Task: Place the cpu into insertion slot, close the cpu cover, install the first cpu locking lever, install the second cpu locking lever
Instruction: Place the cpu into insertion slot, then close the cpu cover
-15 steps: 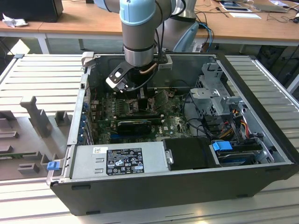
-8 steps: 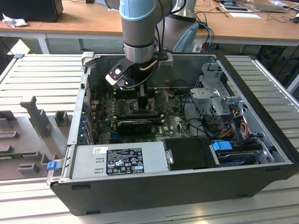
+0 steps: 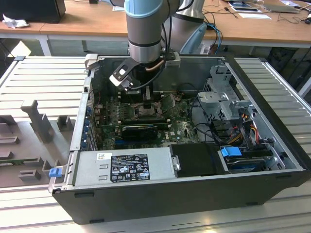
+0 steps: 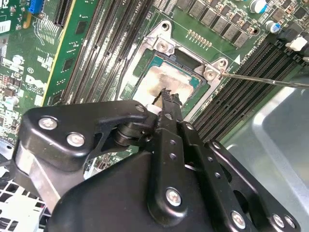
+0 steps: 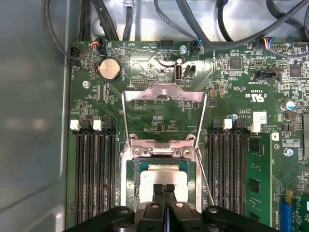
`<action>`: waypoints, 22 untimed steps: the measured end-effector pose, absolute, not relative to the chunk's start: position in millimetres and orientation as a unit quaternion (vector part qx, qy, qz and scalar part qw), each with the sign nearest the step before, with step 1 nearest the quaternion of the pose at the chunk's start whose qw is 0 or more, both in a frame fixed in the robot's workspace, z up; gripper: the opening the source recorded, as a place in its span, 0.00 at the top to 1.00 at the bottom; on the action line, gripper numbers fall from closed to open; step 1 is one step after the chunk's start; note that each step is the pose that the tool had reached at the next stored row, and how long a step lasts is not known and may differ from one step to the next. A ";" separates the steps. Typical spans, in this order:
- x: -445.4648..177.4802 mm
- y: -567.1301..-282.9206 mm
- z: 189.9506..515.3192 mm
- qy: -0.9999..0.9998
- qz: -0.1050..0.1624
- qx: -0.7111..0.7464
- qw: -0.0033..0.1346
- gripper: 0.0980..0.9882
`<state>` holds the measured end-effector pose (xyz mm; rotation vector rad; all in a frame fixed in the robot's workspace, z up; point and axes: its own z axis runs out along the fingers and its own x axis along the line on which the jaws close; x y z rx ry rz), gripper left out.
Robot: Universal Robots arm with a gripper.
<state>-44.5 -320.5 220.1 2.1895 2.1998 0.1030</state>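
Exterior view: the arm [image 3: 146, 29] is being shown reaching down into the open case [image 3: 194, 199], above the green board [image 3: 182, 127]. Second wrist view: the hand [image 4: 166, 96] is being shown with its fingers pressed together, their tips at the pale top of the cpu [image 4: 154, 82], which is lying in the slot [image 4: 161, 46]. First wrist view: the cover [image 5: 164, 93] is being shown swung open, beyond the slot, with long memory sockets [image 5: 94, 169] flanking both sides.
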 end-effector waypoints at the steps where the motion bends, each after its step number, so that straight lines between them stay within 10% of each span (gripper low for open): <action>1: -44.5 -320.5 221.3 0.708 0.033 0.705 0.018 0.99; 22: -32.4 -319.7 239.5 0.708 0.027 0.705 0.014 0.99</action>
